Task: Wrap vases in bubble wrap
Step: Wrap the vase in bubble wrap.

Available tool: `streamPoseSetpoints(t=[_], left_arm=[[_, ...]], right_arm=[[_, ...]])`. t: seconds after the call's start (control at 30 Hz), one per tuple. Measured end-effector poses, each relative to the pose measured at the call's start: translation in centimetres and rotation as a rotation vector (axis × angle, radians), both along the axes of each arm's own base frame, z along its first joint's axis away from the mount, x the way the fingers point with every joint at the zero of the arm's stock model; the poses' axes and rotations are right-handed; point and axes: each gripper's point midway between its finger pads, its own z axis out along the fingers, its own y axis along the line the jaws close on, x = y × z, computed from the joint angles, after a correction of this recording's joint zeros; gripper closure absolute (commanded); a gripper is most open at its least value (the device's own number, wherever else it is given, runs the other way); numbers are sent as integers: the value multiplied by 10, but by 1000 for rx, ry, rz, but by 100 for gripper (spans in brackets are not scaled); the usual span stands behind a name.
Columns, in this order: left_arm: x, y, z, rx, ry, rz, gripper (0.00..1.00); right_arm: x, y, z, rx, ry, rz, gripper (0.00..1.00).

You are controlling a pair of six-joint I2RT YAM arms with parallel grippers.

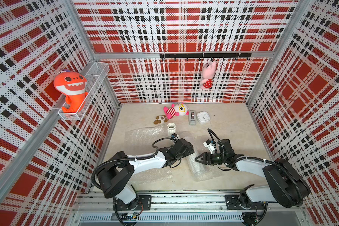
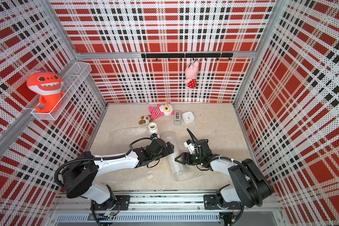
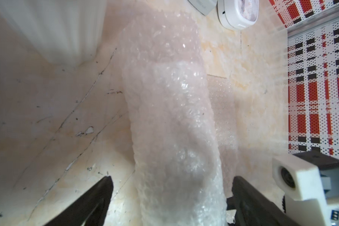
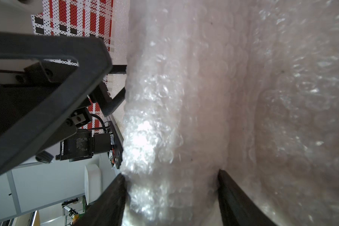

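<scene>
Left wrist view: our left tool (image 3: 171,178) stands spread wide, its black fingers (image 3: 98,195) on either side of the bubble-wrap roll (image 3: 170,117), neither visibly pressing it. The roll runs away from the tool along the pale surface (image 3: 47,117); we cannot make out what it encloses. On one side the bare vase (image 3: 53,29), white and ribbed, stands near the roll's far end, with a strip of open surface between them. Beyond the roll's tip sits the white clock (image 3: 238,13). The plaid wall (image 3: 319,88) closes the other side, well apart from the roll.

Right wrist view: our right tool (image 4: 171,173) pinches the roll, both fingertips (image 4: 116,189) dented into the bubbles. A looser layer of wrap (image 4: 292,97) billows on one side. On the other, the left arm's black frame (image 4: 47,88) sits just beside the roll, leaving little room there.

In both top views the two tools face each other across the roll, mid-surface. The bare vase stands upright just beyond the left wrist, beside the corner of the flat bubble-wrap sheet (image 1: 143,137) (image 2: 125,137). We see open surface from the clock to the right wall rail (image 1: 262,137), while plush toys (image 1: 174,111) and a tape dispenser (image 1: 192,117) line the far edge.
</scene>
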Motion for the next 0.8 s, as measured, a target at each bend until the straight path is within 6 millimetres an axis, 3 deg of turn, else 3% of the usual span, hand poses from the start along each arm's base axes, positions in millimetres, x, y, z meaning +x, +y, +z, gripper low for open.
streamPoseSetpoints(t=[0.1,0.3,0.47,0.57,0.8], left_arm=[[-1,-4,-12,12,19,-19,0],[2,-18,-16,-15,18,-47,7],[3,-25,-18,-34,14,-60,11],[3,-27,-18,-37,13,-66,12],[4,-31,-19,-36,5,-82,13]], right_arm=[[0,-1,-1,15,9,-6,31],[1,-3,-1,19,16,-15,25],[1,-12,-1,-42,2,-43,8],[6,-19,12,-83,-55,-67,0],[22,-37,34,-219,-146,-112,3]])
